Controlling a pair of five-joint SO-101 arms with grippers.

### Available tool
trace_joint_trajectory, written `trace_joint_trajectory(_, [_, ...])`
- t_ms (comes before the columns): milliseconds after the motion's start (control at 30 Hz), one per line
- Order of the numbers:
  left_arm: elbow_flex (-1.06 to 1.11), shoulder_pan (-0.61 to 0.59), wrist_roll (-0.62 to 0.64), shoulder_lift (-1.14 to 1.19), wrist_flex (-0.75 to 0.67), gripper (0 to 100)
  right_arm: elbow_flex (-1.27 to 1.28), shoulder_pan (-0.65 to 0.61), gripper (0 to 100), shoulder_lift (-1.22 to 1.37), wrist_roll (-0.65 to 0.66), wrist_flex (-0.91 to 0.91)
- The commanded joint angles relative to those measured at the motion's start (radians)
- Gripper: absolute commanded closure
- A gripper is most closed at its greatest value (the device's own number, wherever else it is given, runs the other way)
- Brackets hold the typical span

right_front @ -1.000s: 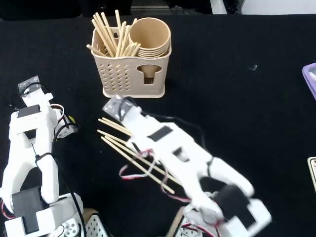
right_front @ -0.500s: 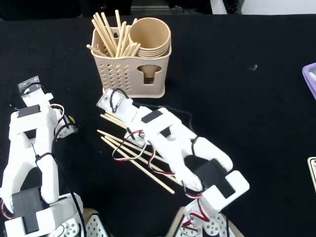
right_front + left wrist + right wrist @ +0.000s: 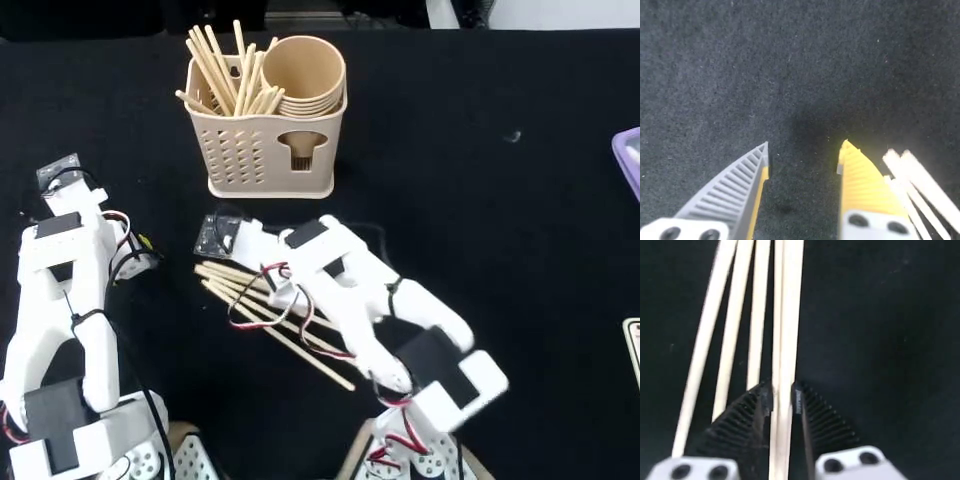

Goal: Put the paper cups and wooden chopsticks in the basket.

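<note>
A: Surface and room, quick?

B: The bench (image 3: 500,260) was covered in black cloth. A pale strip of wall showed far behind the basket (image 3: 265,165), and the cloth ran up to it.

A: Edges?

B: A purple object (image 3: 629,160) sat cut off at the bench edge, well off to the side of the basket. A broad run of black cloth lay between the two, with one small speck (image 3: 512,137) on it.

A: Task things?

B: Stacked paper cups (image 3: 305,70) stood in the basket, with a bunch of wooden chopsticks (image 3: 215,60) upright beside them. The loose chopsticks (image 3: 228,283) lay fanned on the cloth just in front of the basket.

A: Arms?

B: The right arm (image 3: 340,290) lay low across the fan, in front of the basket. The right end effector (image 3: 782,392) was clamped on two of those sticks, which ran out between its tips. The left arm (image 3: 60,270) stood off to one side, farther from the basket. The left end effector (image 3: 805,150) had its fingers spread apart over cloth, with stick ends (image 3: 912,172) just beside one finger.
</note>
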Motion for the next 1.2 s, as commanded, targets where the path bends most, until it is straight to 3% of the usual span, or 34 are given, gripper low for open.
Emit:
trace_joint_trajectory(0, [-0.012, -0.008, -0.008, -0.038, -0.008, 78, -0.021, 0.066, 98.8, -0.124, 0.005, 0.092])
trace_joint_trajectory(433, [-0.013, -0.008, -0.008, -0.038, -0.008, 78, 0.102, 0.371, 98.8, -0.249, 0.123, 0.146])
trace_joint_trajectory(633, [-0.013, -0.008, -0.008, -0.038, -0.008, 78, 0.107, 0.422, 98.8, -0.282, 0.118, 0.150])
trace_joint_trajectory(767, [-0.015, -0.008, -0.008, -0.038, -0.008, 78, 0.077, 0.362, 98.8, -0.381, 0.015, 0.203])
trace_joint_trajectory(967, [-0.013, -0.008, -0.008, -0.038, -0.008, 78, -0.096, 0.114, 98.8, -0.679, -0.158, 0.410])
trace_joint_trajectory(1167, [-0.010, -0.008, -0.008, -0.038, -0.008, 78, -0.216, 0.018, 98.8, -0.835, -0.290, 0.209])
